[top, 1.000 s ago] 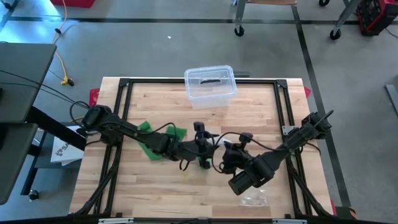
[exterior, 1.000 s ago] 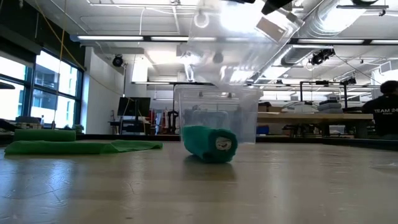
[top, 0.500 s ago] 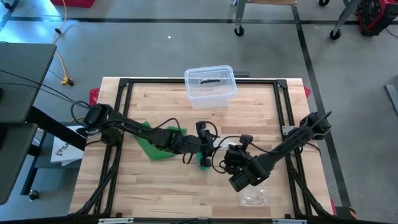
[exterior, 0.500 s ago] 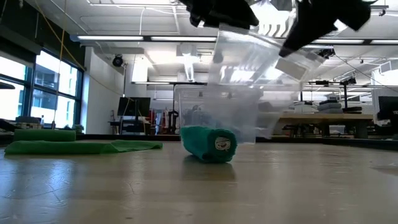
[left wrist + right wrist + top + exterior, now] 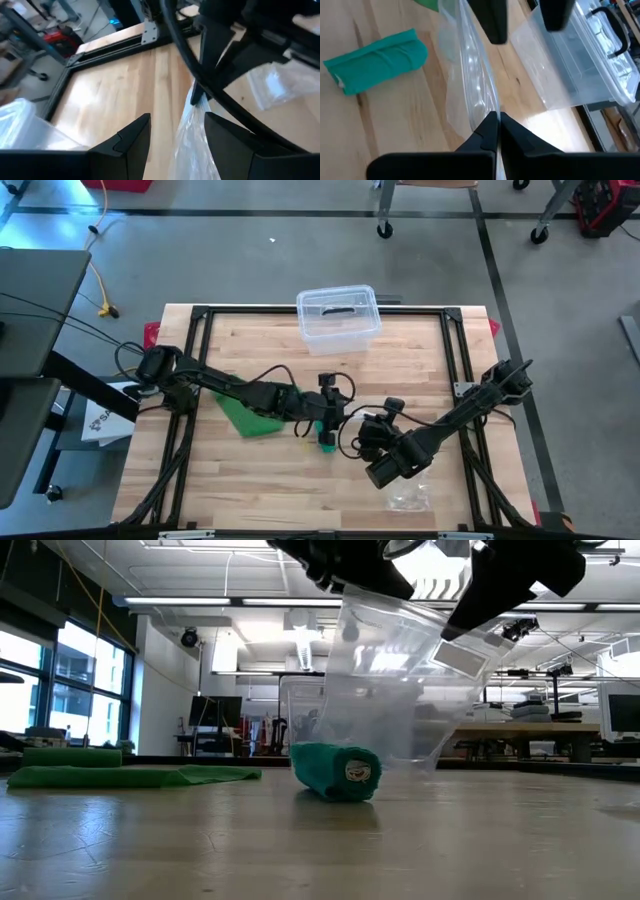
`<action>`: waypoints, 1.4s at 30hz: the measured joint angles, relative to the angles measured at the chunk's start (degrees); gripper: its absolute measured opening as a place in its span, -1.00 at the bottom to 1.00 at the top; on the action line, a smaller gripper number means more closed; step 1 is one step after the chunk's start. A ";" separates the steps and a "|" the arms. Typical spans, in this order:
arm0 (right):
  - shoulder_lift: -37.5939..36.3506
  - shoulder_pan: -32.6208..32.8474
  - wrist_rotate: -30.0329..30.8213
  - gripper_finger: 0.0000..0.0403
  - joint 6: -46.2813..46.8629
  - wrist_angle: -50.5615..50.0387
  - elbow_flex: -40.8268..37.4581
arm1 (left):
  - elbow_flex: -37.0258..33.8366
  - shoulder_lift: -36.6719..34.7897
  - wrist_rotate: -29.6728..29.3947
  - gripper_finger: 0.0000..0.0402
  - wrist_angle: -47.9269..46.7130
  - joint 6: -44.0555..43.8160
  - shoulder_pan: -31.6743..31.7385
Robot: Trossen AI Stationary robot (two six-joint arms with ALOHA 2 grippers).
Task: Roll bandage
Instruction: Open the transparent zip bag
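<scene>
From where I stand, the nearest thing on the wooden table (image 5: pixel 250 490) is a small crumpled bit of clear plastic (image 5: pixel 408 500) lying near the front edge, to the right. Just beyond it the right gripper (image 5: pixel 496 131) hangs above the middle of the table, its fingers clenched tight on the rim of a clear plastic bag (image 5: pixel 400 690) that dangles over the boards. Facing it from the other side, the left gripper (image 5: pixel 176 131) has its fingers spread, with the other lip of the bag's mouth running between them; I cannot tell whether they actually press on the film. Under and slightly to the left of the hanging bag lies the rolled teal bandage (image 5: pixel 337 771), on its side on the wood, touching neither gripper, its round end with a small label turned toward the table's front. Farther left, green cloth (image 5: pixel 245 416) lies flat on the table, partly under the left arm. At the far edge, in the middle, sits a clear lidded plastic box (image 5: pixel 338 318) with a dark handle on top.
</scene>
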 joint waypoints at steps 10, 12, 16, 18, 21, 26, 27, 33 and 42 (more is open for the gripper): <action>-1.88 -0.02 -0.28 -1.00 0.96 0.05 0.02 | 0.00 -4.67 -4.89 -0.11 -3.87 2.14 -1.39; -2.46 -0.02 -0.26 -1.00 -0.25 1.30 0.02 | -0.02 -3.71 -1.85 -0.11 -2.65 0.35 0.03; -2.71 -0.46 -0.32 -1.00 -1.02 2.38 0.04 | 0.04 -0.81 3.66 -0.11 0.48 -2.37 2.11; -2.71 -0.99 -0.46 -1.00 -1.03 2.28 0.04 | -0.04 0.72 4.20 -0.11 1.25 -2.53 2.50; -2.71 -1.74 -0.92 -1.00 -1.13 2.30 0.04 | -0.04 1.94 4.11 -0.11 2.11 -2.50 2.58; -2.71 -2.94 -2.51 -1.00 -2.17 2.41 0.04 | -0.04 3.11 3.70 -0.11 1.72 -2.55 2.56; -2.71 -3.18 -3.18 -1.00 -2.18 2.36 0.04 | -0.04 3.04 2.88 -0.11 1.68 -2.45 2.48; -2.71 -5.29 -7.73 -1.00 -2.16 1.29 0.05 | -0.04 -0.08 -4.89 -0.11 1.88 1.26 1.58; -2.71 -7.06 -8.04 -1.00 -2.14 2.30 0.64 | -0.04 1.24 -3.22 -0.11 1.41 1.04 1.78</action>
